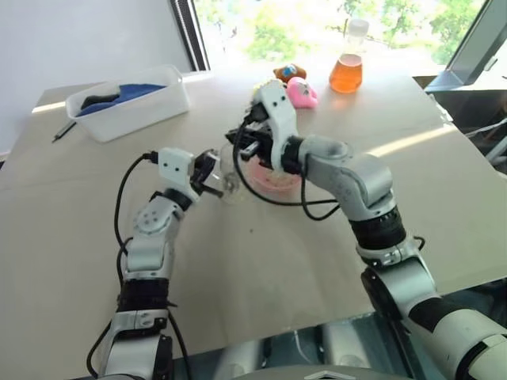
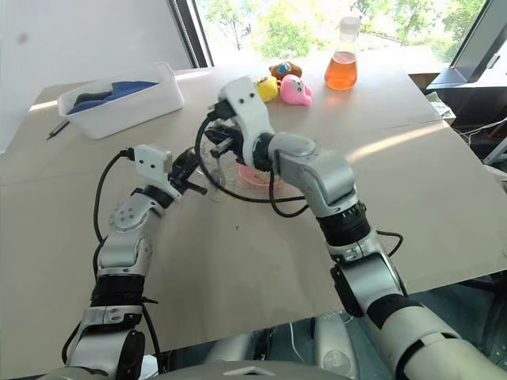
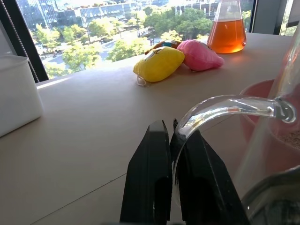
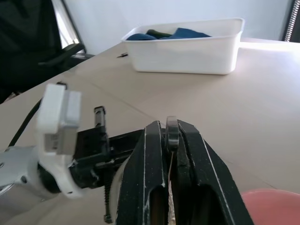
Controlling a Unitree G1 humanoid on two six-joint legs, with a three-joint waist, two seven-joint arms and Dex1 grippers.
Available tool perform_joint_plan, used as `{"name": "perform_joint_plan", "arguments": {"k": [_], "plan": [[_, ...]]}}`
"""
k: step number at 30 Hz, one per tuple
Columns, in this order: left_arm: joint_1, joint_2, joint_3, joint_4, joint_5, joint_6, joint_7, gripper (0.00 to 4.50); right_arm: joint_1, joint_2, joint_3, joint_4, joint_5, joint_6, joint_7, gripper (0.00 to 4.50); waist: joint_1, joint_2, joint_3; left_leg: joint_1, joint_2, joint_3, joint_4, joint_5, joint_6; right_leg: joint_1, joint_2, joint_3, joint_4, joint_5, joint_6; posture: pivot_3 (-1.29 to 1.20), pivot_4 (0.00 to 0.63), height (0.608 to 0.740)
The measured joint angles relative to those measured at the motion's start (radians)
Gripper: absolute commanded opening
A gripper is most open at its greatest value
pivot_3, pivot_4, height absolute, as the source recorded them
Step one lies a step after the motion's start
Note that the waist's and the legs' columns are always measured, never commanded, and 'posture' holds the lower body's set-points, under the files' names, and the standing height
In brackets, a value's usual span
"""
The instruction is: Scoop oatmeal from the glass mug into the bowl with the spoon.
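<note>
My left gripper (image 3: 169, 126) is shut on the curved handle of the clear glass mug (image 1: 230, 179), which it holds just left of the pink bowl (image 2: 257, 176). My right gripper (image 4: 171, 123) is level above the mug and the bowl's near rim, shut on the end of the silver spoon (image 4: 171, 133). The spoon's head is hidden behind the fingers. Pale grains of oatmeal (image 3: 291, 138) show through the glass wall against the pink bowl (image 3: 262, 112); I cannot tell whether they lie in the mug or the bowl.
A white tub (image 1: 127, 107) with blue cloth stands at the back left, a dark pen (image 1: 63, 131) beside it. A flask of orange liquid (image 1: 346, 73) and yellow (image 3: 159, 63) and pink (image 1: 303, 93) soft toys sit behind the bowl.
</note>
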Motion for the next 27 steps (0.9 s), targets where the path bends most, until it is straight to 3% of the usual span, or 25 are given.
{"name": "perform_joint_plan", "arguments": {"k": [27], "plan": [[-0.013,0.014,0.001,0.025,-0.001,-0.016,-0.002,0.07,0.005,-0.025,0.059,0.025,-0.12,-0.169,0.085,0.0,-0.002,0.0,0.0,0.0,0.0,0.0,0.0,0.0,0.0,0.0,0.0,0.0,0.0,0.0,0.0,0.0,0.15,0.74]]}}
